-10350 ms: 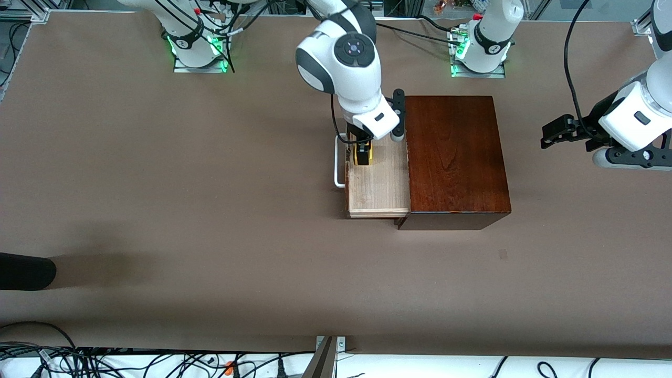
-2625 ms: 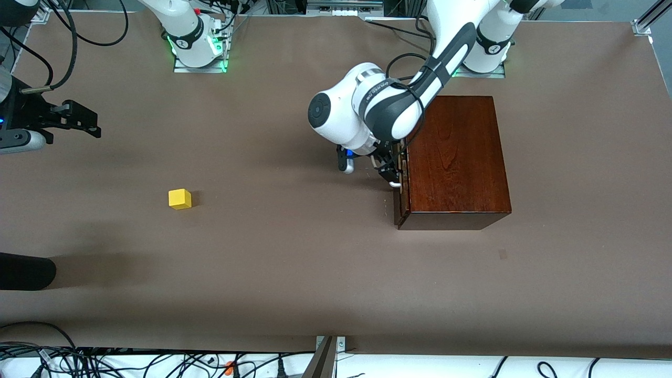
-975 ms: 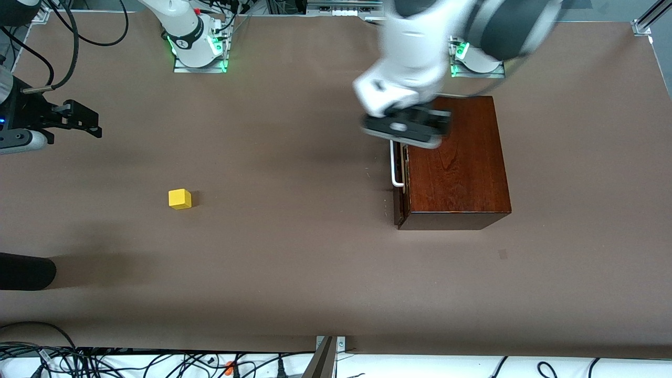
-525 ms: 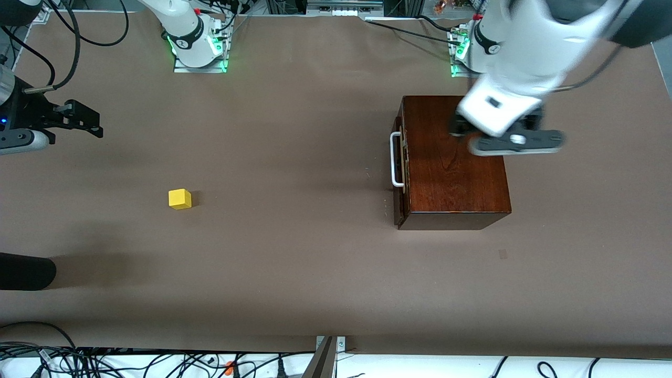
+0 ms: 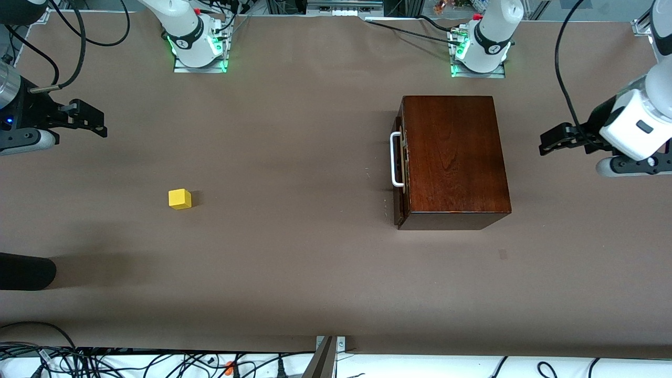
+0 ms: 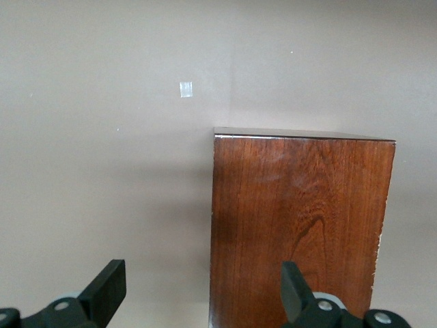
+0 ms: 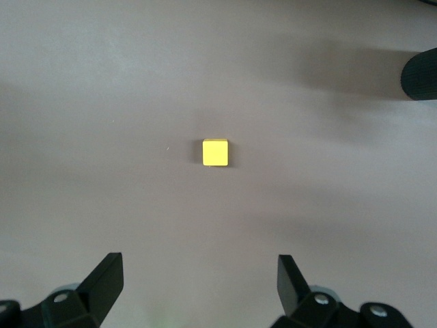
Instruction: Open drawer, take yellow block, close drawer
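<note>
The dark reddish-brown wooden box point(image 5: 454, 157) stands toward the left arm's end of the table. Its drawer point(image 5: 400, 163) is pushed in, with the white bar handle point(image 5: 395, 160) on its front. The box also shows in the left wrist view point(image 6: 300, 225). The yellow block point(image 5: 179, 199) sits alone on the table toward the right arm's end; it also shows in the right wrist view point(image 7: 216, 152). My left gripper point(image 5: 551, 142) is open and empty, in the air past the box's end. My right gripper point(image 5: 89, 122) is open and empty, high over the table's right-arm end.
The brown table point(image 5: 294, 252) is bare between block and box. A black rounded object point(image 5: 26, 271) lies at the table's edge near the front camera, also seen in the right wrist view point(image 7: 418, 75). Cables point(image 5: 105, 362) hang along the front edge.
The left arm has swung from above the box out to the table's left-arm end. The drawer stays shut, the block stays put. The right arm has barely moved.
</note>
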Available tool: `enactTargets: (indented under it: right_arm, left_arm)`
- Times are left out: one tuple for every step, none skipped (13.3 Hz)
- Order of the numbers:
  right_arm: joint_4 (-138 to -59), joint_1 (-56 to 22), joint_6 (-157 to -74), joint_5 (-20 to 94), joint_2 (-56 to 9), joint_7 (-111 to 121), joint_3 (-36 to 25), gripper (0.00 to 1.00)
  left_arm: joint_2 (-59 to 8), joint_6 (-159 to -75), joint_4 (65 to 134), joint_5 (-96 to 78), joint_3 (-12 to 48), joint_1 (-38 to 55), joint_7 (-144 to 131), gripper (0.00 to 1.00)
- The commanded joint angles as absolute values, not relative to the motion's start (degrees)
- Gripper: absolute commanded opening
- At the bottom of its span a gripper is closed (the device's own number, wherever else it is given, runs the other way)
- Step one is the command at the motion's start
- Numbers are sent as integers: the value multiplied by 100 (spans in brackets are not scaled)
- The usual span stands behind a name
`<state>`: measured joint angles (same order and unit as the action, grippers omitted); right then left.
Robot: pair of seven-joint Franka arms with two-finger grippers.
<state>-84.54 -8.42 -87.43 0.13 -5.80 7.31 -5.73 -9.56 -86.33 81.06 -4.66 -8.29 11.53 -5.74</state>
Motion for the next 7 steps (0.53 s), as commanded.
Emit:
enactTargets:
  right_arm:
    - [-8288, -861, -8648, -70, -642, 694, -562, 100]
    - [-8288, -861, -8648, -70, -642, 694, -562, 100]
    - [-8288, -861, -8648, -70, -642, 686, -562, 100]
    - [-8288, -861, -8648, -70, -642, 686, -562, 100]
    - [-8288, -861, -8648, -70, -642, 686, -562, 100]
    - [-8288, -861, -8648, -70, -642, 686, -562, 100]
    - [-8288, -861, -8648, -70, -642, 686, -562, 100]
  left_arm:
    - [-571, -8895, 8605, -537, -940, 1187, -106, 100]
    - [-571, -8895, 8596, -510, -932, 1195, -114, 100]
    - [-580, -8886, 8587, -484, -914, 1195, -114, 100]
    - [-580, -8877, 8578, -483, -914, 1195, -149, 100]
    - [-597, -8877, 8578, -483, -914, 1195, -149, 100]
    - [-606, -8877, 8569, -431, -905, 1195, -158, 100]
    - [-606, -8868, 8561, -309, -870, 1213, -176, 100]
